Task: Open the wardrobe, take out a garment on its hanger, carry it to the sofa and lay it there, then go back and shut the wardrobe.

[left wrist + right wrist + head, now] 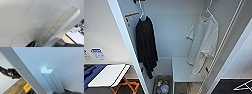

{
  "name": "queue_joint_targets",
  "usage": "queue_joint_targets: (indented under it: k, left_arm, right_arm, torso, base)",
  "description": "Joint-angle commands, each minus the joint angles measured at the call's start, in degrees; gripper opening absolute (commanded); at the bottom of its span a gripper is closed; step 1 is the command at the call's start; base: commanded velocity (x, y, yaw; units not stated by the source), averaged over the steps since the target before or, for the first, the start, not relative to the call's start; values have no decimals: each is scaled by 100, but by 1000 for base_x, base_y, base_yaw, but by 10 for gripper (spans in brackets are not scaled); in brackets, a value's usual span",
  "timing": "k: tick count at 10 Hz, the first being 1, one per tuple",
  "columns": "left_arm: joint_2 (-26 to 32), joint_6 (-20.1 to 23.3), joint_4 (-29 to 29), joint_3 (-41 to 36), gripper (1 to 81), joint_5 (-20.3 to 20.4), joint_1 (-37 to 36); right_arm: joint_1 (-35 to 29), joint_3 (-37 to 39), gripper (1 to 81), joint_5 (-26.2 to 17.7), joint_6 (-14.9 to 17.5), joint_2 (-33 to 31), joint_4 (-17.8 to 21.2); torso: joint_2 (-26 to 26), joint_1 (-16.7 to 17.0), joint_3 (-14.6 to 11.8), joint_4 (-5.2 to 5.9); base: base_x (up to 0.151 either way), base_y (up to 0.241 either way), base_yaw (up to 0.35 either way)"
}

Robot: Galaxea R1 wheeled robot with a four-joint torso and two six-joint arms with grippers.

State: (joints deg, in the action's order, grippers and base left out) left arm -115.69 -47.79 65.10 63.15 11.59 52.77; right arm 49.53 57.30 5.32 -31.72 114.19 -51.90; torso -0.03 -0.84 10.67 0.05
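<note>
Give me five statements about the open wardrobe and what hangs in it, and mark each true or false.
1. The wardrobe is open. True.
2. The white T-shirt lies folded on the shelf. False: it hangs on its hanger on the right side inside.
3. A black top hangs to the left of the white T-shirt. True.
4. The white shelf sits low inside the wardrobe, under the T-shirt. True.
5. The folding stand outside, left of the wardrobe, has blue legs. False: they are orange.
</note>
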Motion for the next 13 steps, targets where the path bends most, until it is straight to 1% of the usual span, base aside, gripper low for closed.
queue_joint_targets:
  k: [1,4,13]
  left_arm:
    - [-43,-213,117,-839,811,1345,124]
    - [-43,-213,126,-813,811,1407,124]
    - [-8,-213,117,-813,811,1407,124]
  right_arm:
    - [326,-818,811,-619,-423,45,136]
    - [396,-782,811,-321,-405,-86,136]
    - [466,-756,811,-312,-396,-130,127]
  torso:
    - [0,0,0,0]
    - [0,0,0,0]
    - [0,0,0,0]
  base:
    - [0,0,0]
    - [0,0,0]
    - [0,0,0]
